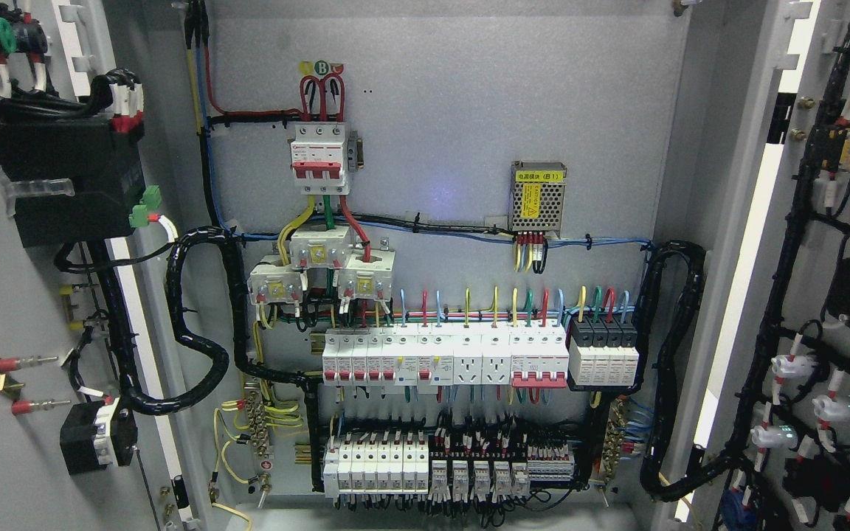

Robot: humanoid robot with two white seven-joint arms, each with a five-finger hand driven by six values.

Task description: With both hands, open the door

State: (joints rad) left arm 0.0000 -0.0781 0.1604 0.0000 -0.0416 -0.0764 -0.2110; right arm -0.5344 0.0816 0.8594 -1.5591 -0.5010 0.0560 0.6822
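Observation:
An electrical cabinet stands wide open in the head view. Its left door [4, 310] is swung out at the left edge, inner face showing with black modules and wiring. Its right door [809, 221] is swung out at the right edge, with black cable looms and white connectors on it. The grey back panel [454, 110] carries a red-and-white main breaker [318, 158], rows of white breakers [443, 358] and a small perforated power supply [538, 197]. Neither of my hands nor any arm shows in the frame.
Thick black corrugated cable bundles loop from each door into the cabinet, one at the left [196, 324] and one at the right [672, 369]. A lower row of breakers and relays [425, 461] sits near the cabinet floor.

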